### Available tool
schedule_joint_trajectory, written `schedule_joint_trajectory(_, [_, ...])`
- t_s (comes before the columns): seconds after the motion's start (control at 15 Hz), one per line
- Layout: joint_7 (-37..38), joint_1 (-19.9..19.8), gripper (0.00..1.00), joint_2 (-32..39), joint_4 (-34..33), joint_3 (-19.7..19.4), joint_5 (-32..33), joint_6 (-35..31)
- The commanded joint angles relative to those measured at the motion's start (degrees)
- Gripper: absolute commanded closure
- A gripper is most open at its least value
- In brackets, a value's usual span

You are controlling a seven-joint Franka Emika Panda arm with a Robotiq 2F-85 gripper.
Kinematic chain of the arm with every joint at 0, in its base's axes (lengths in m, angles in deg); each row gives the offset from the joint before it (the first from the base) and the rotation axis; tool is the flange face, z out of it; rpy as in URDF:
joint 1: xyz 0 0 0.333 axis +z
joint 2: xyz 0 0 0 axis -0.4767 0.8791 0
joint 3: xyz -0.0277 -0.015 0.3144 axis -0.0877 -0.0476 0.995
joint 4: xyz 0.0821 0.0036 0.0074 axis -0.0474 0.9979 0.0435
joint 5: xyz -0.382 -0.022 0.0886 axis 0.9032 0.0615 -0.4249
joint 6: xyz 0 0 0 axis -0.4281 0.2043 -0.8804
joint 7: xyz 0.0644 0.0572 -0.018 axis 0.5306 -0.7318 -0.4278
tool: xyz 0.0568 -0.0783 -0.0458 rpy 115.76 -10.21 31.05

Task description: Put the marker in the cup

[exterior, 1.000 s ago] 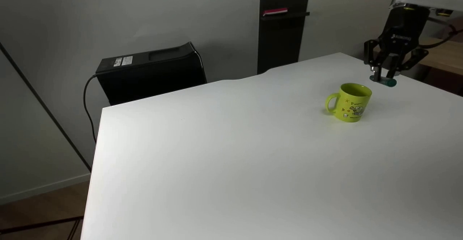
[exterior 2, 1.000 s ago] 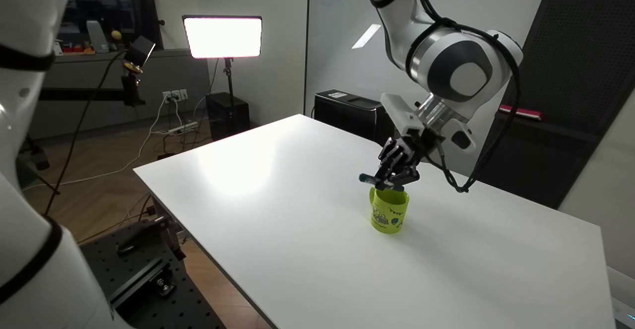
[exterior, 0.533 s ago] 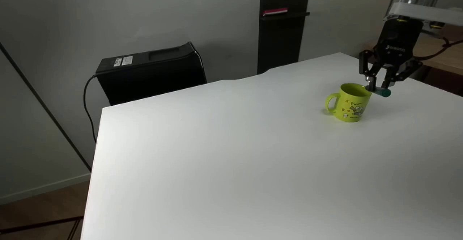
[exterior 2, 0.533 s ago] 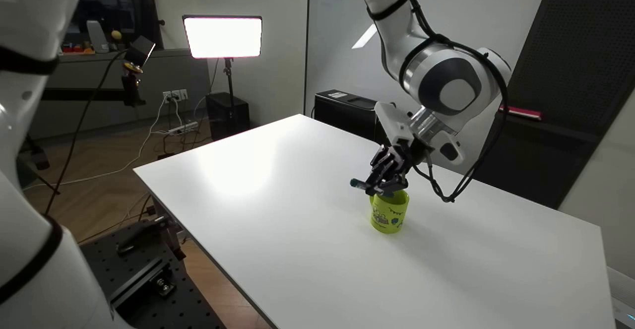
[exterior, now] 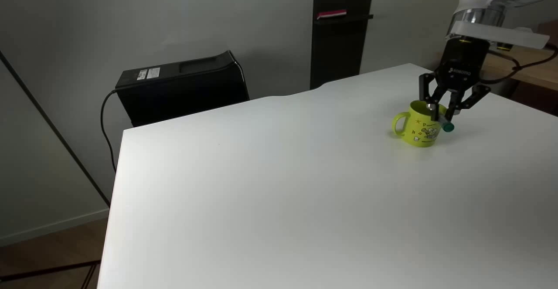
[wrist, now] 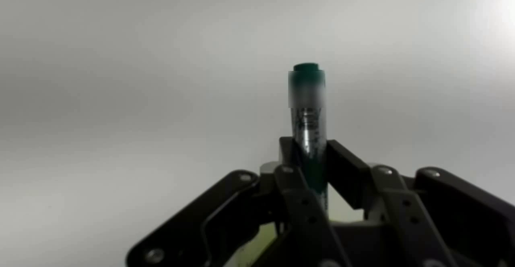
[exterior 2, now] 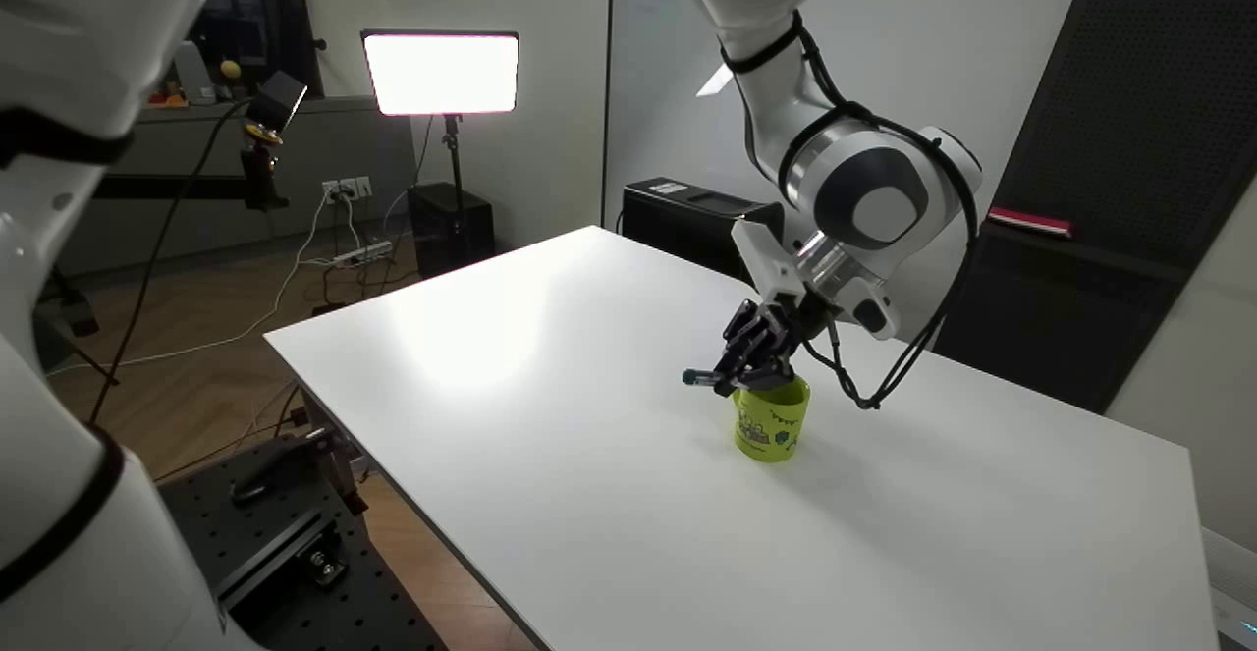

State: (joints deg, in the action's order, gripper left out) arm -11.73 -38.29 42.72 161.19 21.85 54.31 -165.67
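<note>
The marker, with a green end and a clear printed barrel, is held across the middle by my gripper [exterior: 442, 115]. My gripper [wrist: 310, 154] is shut on it, one pad on each side. The marker [wrist: 307, 126] points away from the wrist. It lies about level in an exterior view [exterior 2: 699, 377]. The yellow-green cup [exterior: 416, 128] stands upright on the table, handle to the side. My gripper [exterior 2: 735, 384] is close over the cup [exterior 2: 769, 427] at its rim. I cannot tell whether they touch. In the wrist view a strip of the cup [wrist: 257, 243] shows behind the fingers; its opening is hidden.
The white table [exterior: 261, 202] bears the cup. A black box-shaped machine [exterior: 183, 90] stands behind the table's far edge, by the wall. A bright lamp panel [exterior 2: 439, 74] stands on the floor beyond the table. A wooden table [exterior: 514, 69] is at the back right.
My gripper has moved down and to the left in both exterior views, carrying the marker nearer the cup. The marker's green end has come lower. The cup has not moved.
</note>
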Motion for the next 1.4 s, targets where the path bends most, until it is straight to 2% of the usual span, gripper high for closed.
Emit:
schedule_joint_trajectory(0.0, [1.07,-0.23,0.94,2.24,-3.67,0.19,-0.61,1.02])
schedule_joint_trajectory(0.6, [-0.57,-2.22,0.94,1.66,-6.17,0.77,-3.32,1.82])
schedule_joint_trajectory(1.0, [-1.83,-5.74,0.94,3.07,-7.52,1.47,-9.9,5.23])
schedule_joint_trajectory(1.33, [-2.58,-6.76,0.94,4.07,-8.21,1.07,-14.81,7.13])
